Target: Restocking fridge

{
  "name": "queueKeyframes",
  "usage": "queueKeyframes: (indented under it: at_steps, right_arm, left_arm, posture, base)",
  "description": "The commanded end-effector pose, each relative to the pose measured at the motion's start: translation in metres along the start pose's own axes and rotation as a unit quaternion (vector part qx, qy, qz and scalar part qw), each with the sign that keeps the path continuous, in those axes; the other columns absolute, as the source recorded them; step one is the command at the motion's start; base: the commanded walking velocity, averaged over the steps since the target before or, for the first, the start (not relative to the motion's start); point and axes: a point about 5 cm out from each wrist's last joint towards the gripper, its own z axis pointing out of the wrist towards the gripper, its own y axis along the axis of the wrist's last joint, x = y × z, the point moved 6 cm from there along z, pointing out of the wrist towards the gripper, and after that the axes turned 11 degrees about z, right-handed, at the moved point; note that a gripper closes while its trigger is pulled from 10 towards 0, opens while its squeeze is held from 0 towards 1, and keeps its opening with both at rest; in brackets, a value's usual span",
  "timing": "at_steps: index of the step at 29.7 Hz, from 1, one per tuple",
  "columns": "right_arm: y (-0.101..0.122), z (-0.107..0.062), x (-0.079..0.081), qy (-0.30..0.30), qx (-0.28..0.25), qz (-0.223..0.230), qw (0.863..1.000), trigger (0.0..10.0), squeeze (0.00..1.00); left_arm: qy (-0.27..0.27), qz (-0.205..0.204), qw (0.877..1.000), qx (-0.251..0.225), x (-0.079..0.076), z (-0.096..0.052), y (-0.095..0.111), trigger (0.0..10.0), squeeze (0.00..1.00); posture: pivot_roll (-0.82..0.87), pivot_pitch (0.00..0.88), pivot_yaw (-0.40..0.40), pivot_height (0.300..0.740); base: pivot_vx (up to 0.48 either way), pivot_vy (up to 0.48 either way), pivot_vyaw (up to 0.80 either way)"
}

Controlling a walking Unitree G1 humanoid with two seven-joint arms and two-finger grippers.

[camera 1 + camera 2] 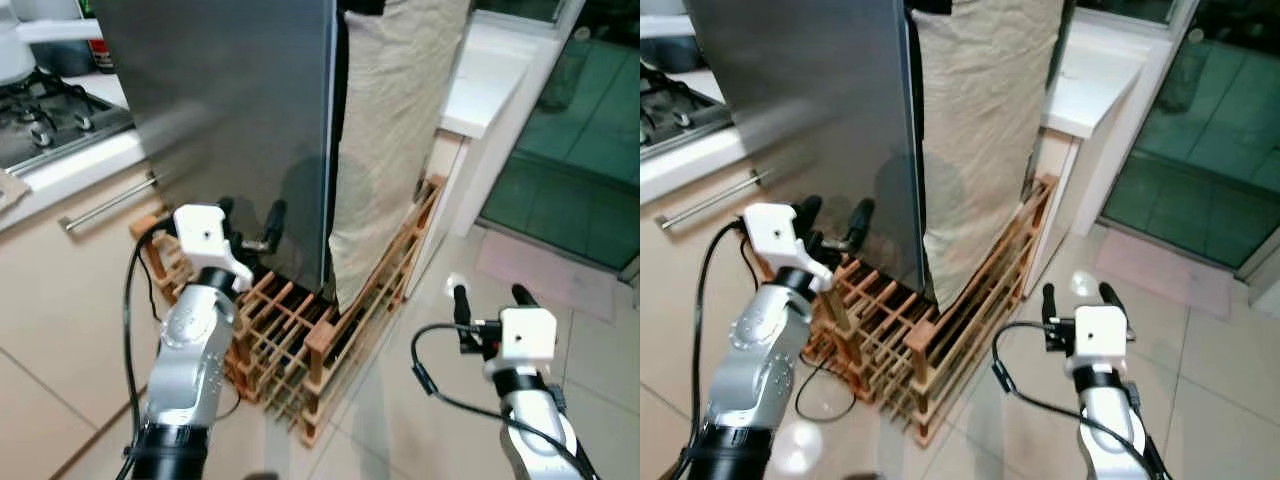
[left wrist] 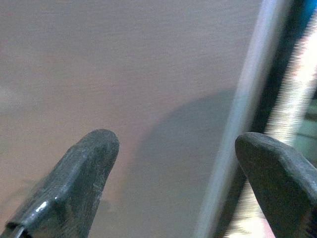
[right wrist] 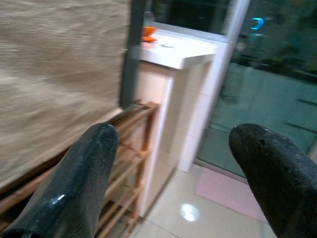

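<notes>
The fridge stands straight ahead, its grey steel door closed. My left gripper is raised in front of the door's lower part, close to the door's right edge. It is open and holds nothing. In the left wrist view the fingertips sit just short of the steel. My right gripper hovers low on the right above the floor tiles, open and empty, and points toward the wooden rack and the white counter.
A beige cloth hangs down the fridge's right side. A wooden slatted rack lies on the floor at the fridge's foot. A gas hob and a drawer handle are left. Glass doors and a pink mat are right.
</notes>
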Motion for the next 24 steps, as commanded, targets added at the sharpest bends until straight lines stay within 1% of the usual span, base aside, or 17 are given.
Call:
queueKeyframes:
  at_steps: [1,3,4,6,9,11,14,16,19,22,24]
  right_arm:
    - [-0.001,0.0,-0.005,-0.009,0.004,0.002,1.0,10.0,0.0]
    - [-0.002,-0.001,-0.008,-0.015,0.006,0.005,1.0,10.0,0.0]
    - [-0.003,-0.002,-0.01,-0.018,0.008,0.007,1.0,10.0,0.0]
    - [-0.003,-0.002,-0.011,-0.019,0.009,0.007,1.0,10.0,0.0]
    - [-0.005,-0.003,-0.012,-0.019,0.012,0.006,1.0,10.0,0.0]
    - [-0.006,-0.003,-0.012,-0.019,0.013,0.006,1.0,10.0,0.0]
    - [-0.007,-0.002,-0.011,-0.02,0.014,0.007,1.0,10.0,0.0]
    - [-0.007,-0.002,-0.01,-0.019,0.014,0.007,1.0,10.0,0.0]
    - [-0.007,-0.003,-0.011,-0.021,0.015,0.008,1.0,10.0,0.0]
    - [-0.008,-0.003,-0.011,-0.022,0.015,0.008,1.0,10.0,0.0]
    - [-0.008,-0.002,-0.01,-0.022,0.015,0.009,1.0,10.0,0.0]
  left_arm:
    - [-0.013,-0.004,1.0,0.002,-0.007,0.003,0.004,10.0,0.0]
    - [-0.023,-0.007,1.0,0.004,-0.012,0.004,0.006,10.0,0.0]
    - [-0.041,-0.016,0.999,0.003,-0.019,0.003,0.01,10.0,0.0]
    - [-0.047,-0.018,0.999,0.003,-0.021,0.003,0.011,10.0,0.0]
    - [-0.067,-0.009,0.998,0.001,-0.029,0.004,0.017,10.0,0.0]
    - [-0.067,-0.001,0.998,0.002,-0.03,0.006,0.018,10.0,0.0]
    - [-0.051,0.004,0.999,0.007,-0.023,0.012,0.016,10.0,0.0]
    - [-0.05,0.005,0.999,0.008,-0.023,0.013,0.016,10.0,0.0]
    - [-0.055,0.004,0.998,0.015,-0.025,0.014,0.015,10.0,0.0]
    - [-0.059,0.004,0.998,0.022,-0.028,0.018,0.013,10.0,0.0]
    - [-0.072,0.004,0.997,0.03,-0.034,0.026,0.011,10.0,0.0]
  posture:
    - [0.0,0.0,-0.017,0.74]
    - [0.0,0.0,-0.017,0.74]
    - [0.0,0.0,-0.017,0.74]
    - [0.0,0.0,-0.016,0.74]
    - [0.0,0.0,-0.013,0.74]
    - [0.0,0.0,-0.013,0.74]
    - [0.0,0.0,-0.011,0.74]
    - [0.0,0.0,-0.009,0.74]
    - [0.0,0.0,-0.008,0.74]
    - [0.0,0.0,-0.007,0.74]
    - [0.0,0.0,-0.008,0.74]
  base:
    - [0.0,0.0,0.0]
    - [0.0,0.0,0.0]
    - [0.0,0.0,0.0]
    - [0.0,0.0,0.0]
    - [0.0,0.0,0.0]
    - [0.0,0.0,0.0]
    - [0.0,0.0,0.0]
    - [0.0,0.0,0.0]
    - [0.0,0.0,0.0]
    - [0.0,0.0,0.0]
    - [0.0,0.0,0.0]
